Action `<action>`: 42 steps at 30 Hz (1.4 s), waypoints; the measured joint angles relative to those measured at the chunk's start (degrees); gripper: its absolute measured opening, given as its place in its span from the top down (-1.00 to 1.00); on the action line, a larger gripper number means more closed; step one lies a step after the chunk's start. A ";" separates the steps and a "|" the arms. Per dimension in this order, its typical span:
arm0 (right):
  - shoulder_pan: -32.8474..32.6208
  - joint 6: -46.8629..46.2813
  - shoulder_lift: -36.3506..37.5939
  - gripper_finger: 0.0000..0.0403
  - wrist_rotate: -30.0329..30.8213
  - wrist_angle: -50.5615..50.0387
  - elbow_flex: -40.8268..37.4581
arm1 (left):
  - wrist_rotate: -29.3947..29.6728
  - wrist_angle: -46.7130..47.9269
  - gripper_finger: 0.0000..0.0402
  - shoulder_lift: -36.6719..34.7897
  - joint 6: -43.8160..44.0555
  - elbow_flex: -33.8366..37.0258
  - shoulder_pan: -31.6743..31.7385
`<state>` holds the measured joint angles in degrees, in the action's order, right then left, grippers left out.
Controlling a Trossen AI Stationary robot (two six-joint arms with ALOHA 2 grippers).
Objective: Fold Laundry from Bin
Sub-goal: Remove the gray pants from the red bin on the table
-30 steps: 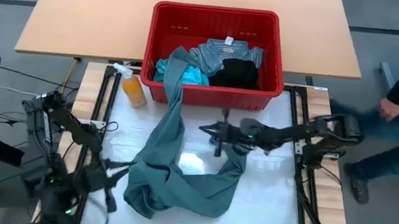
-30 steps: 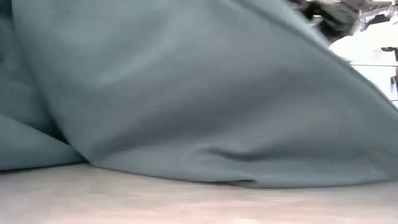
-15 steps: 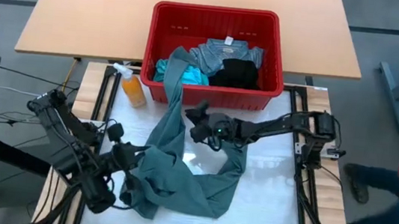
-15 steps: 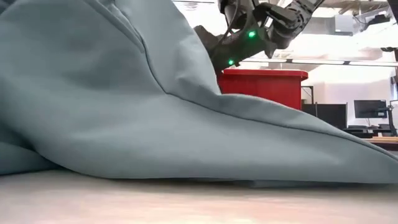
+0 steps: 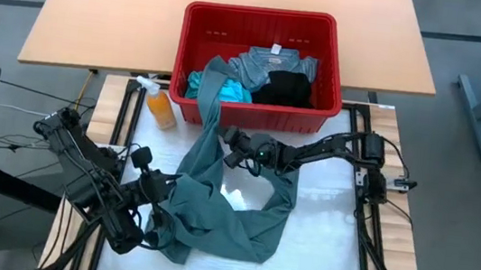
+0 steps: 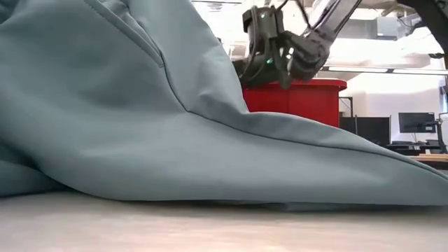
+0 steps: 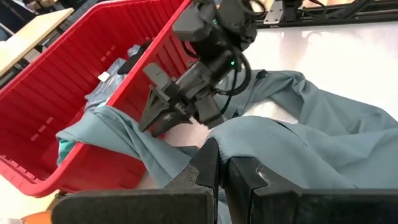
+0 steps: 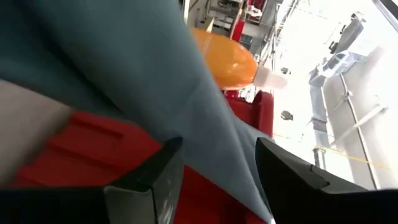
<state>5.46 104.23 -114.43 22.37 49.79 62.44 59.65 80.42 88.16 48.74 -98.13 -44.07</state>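
Since a second ago my right gripper (image 5: 232, 143) has slid along the grey-green garment (image 5: 214, 207) toward the red bin (image 5: 201, 21) and spread its fingers, and the person who stood beside the wooden table has moved mostly out of view.

My left gripper (image 7: 219, 175), above the white surface (image 5: 319, 244) well short of the bin, has its fingers clenched on a fold of the grey-green garment. The fingers of my right gripper are released, standing to either side of the strip of cloth that climbs over the bin's near rim; I cannot tell whether they touch it. That garment lies in a rumpled loop on the surface in front of the bin, one end still draped inside. The turquoise garment (image 5: 194, 82), the blue-grey garment (image 5: 271, 66) and the black garment (image 5: 284, 89) lie in the bin, which sits on the near edge of a wooden table (image 5: 109, 11). An orange spray bottle (image 5: 159, 104) stands just beside the bin's corner.

The high view and the left wrist view show inside the bin. The low view, mostly filled by cloth, shows a bright room with dark monitors (image 6: 416, 123) beyond the bin. The left wrist view alone shows my clenched fingers closely.
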 joint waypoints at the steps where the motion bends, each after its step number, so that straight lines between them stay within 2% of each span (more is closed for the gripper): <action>1: 0.19 0.70 -0.93 -0.12 0.00 1.12 0.73 | 0.00 0.00 1.00 -0.02 -0.07 0.00 0.00; 4: 0.79 1.20 -2.95 -0.03 -0.17 2.10 2.97 | 0.02 0.02 1.00 0.00 -0.07 0.00 0.00; 6: 0.78 1.24 -4.07 0.13 -0.24 1.23 4.46 | 0.03 0.05 1.00 0.00 -0.10 0.00 0.00; 11: 0.07 0.49 -5.71 0.83 0.68 -2.51 5.65 | -0.01 0.03 1.00 0.00 -0.04 0.00 0.00; 12: -0.36 -0.21 -5.61 0.90 1.86 -3.75 5.65 | -0.24 0.01 1.00 0.00 -0.04 0.00 0.00; 17: -3.34 -10.65 -1.16 0.90 10.23 -15.63 3.87 | -0.48 -0.02 1.00 0.03 -1.17 0.00 -0.01; 19: -4.57 -18.39 2.86 0.92 12.23 -25.25 2.00 | -0.48 -0.08 1.00 0.03 -1.88 0.00 -0.02; 21: -5.71 -30.16 7.90 0.92 11.63 -39.70 0.06 | -0.46 -0.12 1.00 0.03 -2.48 0.00 -0.02; 25: -6.76 -55.81 18.33 0.92 1.53 -64.28 -3.86 | 0.96 -1.29 1.00 0.03 -2.65 0.00 -0.02; 28: -7.43 -71.52 24.70 0.92 -5.35 -73.67 -8.10 | 2.09 -6.79 1.00 0.03 -6.70 0.00 0.63; 31: -9.25 -83.58 29.34 0.92 -10.28 -78.23 -14.47 | 0.50 -12.31 1.00 0.05 -13.42 0.00 1.14; 36: -17.34 -102.04 35.62 0.92 -23.60 -75.97 -27.62 | -0.86 -16.08 1.00 0.05 -18.36 0.00 1.07; 40: -27.32 -120.26 38.58 0.92 -32.61 -63.50 -34.74 | -1.18 -16.11 1.00 0.05 -18.96 0.00 1.43; 42: -32.65 -126.24 38.97 0.92 -33.41 -55.49 -36.32 | -2.06 -16.44 1.00 0.05 -19.76 0.00 1.84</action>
<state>-27.19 -22.01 -75.46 -11.04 -5.69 26.12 57.60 63.98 88.20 28.97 -98.13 -42.23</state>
